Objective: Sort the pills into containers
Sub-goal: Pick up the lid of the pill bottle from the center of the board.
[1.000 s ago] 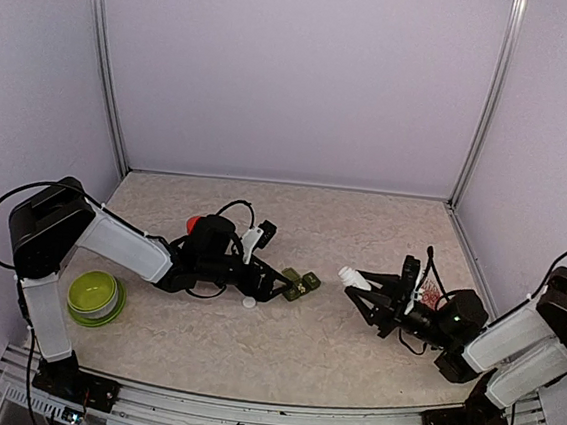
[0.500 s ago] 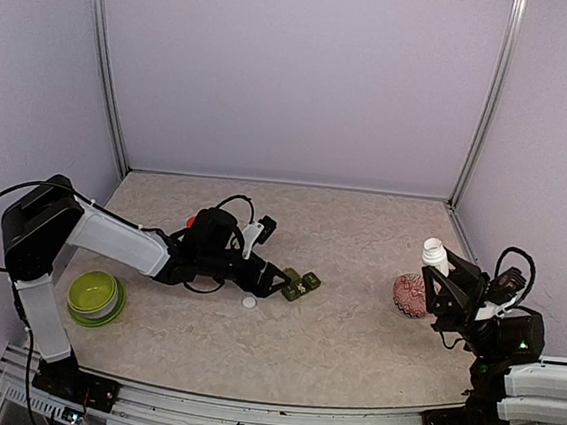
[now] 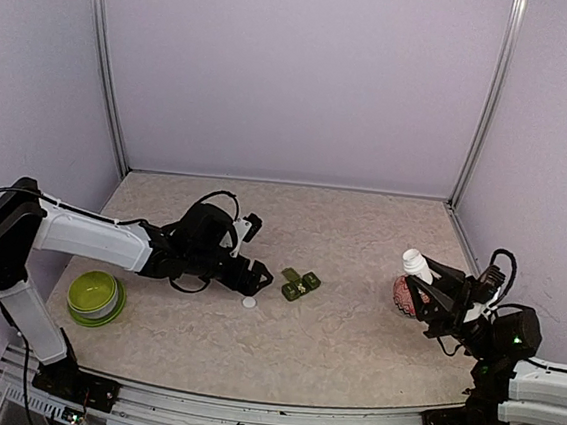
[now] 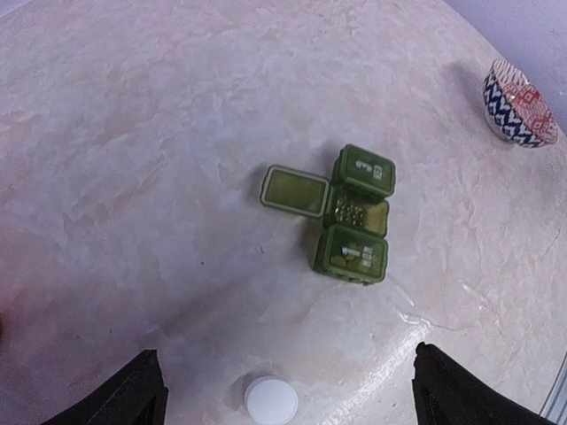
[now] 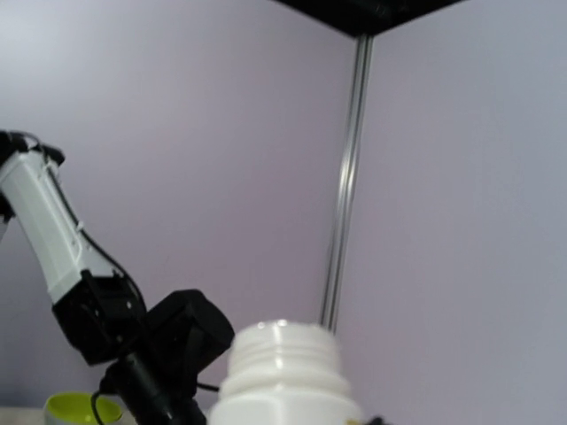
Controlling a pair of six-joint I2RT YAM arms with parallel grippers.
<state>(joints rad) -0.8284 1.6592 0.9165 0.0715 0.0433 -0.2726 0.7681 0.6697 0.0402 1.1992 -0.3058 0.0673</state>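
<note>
The short dark green plastic strip of three joined square compartments (image 4: 354,217) lay near the middle of the beige marbled table (image 3: 362,230), glossy, with its middle lid flipped open. It sat just ahead of the left gripper (image 4: 283,376), whose jaws stood wide and empty; the strip's long axis pointed away from them. The right gripper (image 3: 423,284), well apart by the right edge, clamped an uncapped white plastic bottle (image 5: 283,372).

Left claw (image 3: 253,278) drawn back from containers (image 3: 300,283), right claw (image 3: 427,285) carried bottle (image 3: 414,262) rightward

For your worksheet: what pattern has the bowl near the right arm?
Bowl: blue-white zigzags; left wrist view.
</note>
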